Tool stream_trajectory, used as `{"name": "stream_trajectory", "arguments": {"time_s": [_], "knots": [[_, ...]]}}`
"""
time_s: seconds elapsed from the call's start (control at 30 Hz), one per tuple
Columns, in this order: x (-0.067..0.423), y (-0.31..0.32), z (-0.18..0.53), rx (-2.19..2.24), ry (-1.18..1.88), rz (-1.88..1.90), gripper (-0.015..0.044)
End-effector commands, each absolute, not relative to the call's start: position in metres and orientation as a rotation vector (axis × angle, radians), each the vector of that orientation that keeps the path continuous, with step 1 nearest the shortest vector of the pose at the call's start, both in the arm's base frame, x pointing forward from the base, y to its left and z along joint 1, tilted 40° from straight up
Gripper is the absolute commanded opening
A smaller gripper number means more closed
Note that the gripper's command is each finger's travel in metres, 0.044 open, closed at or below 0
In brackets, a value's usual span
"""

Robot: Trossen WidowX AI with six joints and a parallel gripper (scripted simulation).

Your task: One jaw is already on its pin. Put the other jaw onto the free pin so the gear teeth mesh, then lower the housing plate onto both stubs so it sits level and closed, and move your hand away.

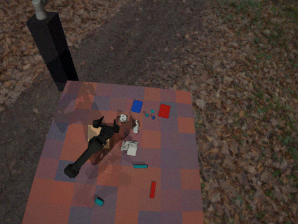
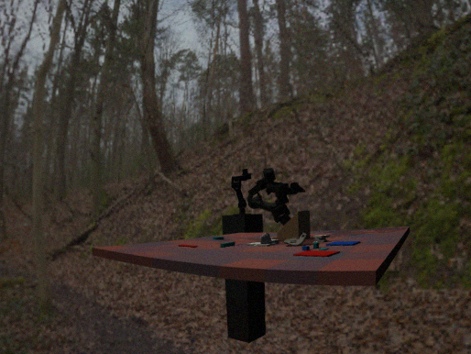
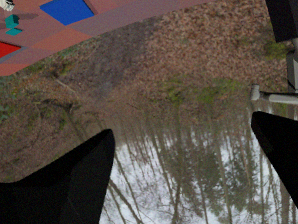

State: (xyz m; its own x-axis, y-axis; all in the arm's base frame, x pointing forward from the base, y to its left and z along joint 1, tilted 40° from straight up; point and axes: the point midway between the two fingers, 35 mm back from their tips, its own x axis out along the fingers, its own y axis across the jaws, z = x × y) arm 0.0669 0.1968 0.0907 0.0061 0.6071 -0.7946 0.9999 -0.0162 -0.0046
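Three pale parts lie loose on your table (image 1: pixel 171 139) (image 2: pixel 275 268) (image 3: pixel 50 42), right of the wooden block (image 1: pixel 94 131) (image 2: pixel 303 223); your gripper (image 1: pixel 107 121) (image 2: pixel 297 188) (image 3: pixel 184 128) is released, wide, above it.

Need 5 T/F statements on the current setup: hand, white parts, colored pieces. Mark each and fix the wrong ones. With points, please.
1. The hand (image 1: pixel 108 122) (image 2: pixel 297 188) (image 3: pixel 184 128) is open. True.
2. The blue plate (image 1: pixel 137 106) (image 2: pixel 344 243) (image 3: pixel 67 10) lies on top of the red plate. False: they lie apart on the table (image 1: pixel 171 139) (image 2: pixel 302 274) (image 3: pixel 65 37).
3. The long red bar (image 1: pixel 153 190) (image 2: pixel 187 246) lies on the table. True.
4. The white parts are all stacked in one pile. False: they lie in separate spots.
5. The hand is gripping the long teal bar. False: that bar (image 1: pixel 140 166) (image 2: pixel 227 244) lies on the table.
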Motion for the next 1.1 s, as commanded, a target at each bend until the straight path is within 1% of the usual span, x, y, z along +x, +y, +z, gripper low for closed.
{"name": "stream_trajectory", "arguments": {"time_s": [0.0, 0.53, 0.93, 1.07], "knots": [[0.0669, 0.1968, 0.0907, 1.686, 1.663, -0.839, 0.0426], [0.0669, 0.1968, 0.0907, 1.686, 1.663, -0.839, 0.0006], [0.0669, 0.1968, 0.0907, 1.686, 1.663, -0.839, 0.0], [0.0755, 0.1997, 0.0908, 1.661, 1.609, -0.882, 0.0]]}}
